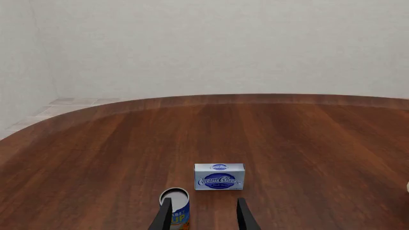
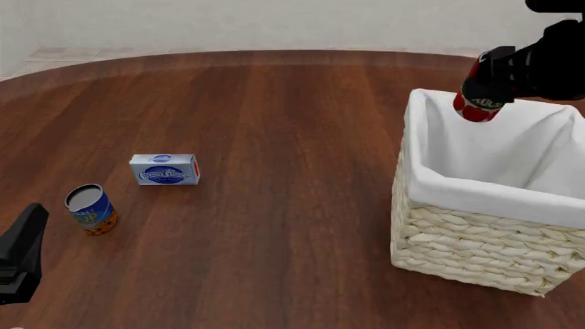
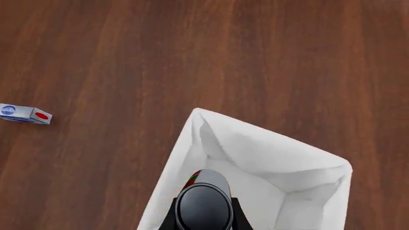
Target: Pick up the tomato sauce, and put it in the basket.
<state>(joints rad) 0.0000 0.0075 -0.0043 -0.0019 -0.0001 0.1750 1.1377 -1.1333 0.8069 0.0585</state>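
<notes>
The tomato sauce [image 2: 479,104], a slim red can with a green band, hangs tilted in my right gripper [image 2: 494,74], which is shut on it above the far left part of the basket's opening. The basket [image 2: 475,240] is cream wicker with a white cloth lining and stands at the right of the table. In the right wrist view the can's grey top [image 3: 204,206] sits over the white lining [image 3: 185,143], just inside the wall. My left gripper [image 2: 20,252] is open and empty low at the near left, its fingers [image 1: 164,215] apart.
A blue-and-orange can [image 2: 92,209] stands upright just ahead of my left gripper and also shows in the left wrist view [image 1: 176,205]. A blue-and-white cream cheese box [image 2: 164,169] lies a little beyond it, seen in both wrist views [image 1: 219,176] [image 3: 26,114].
</notes>
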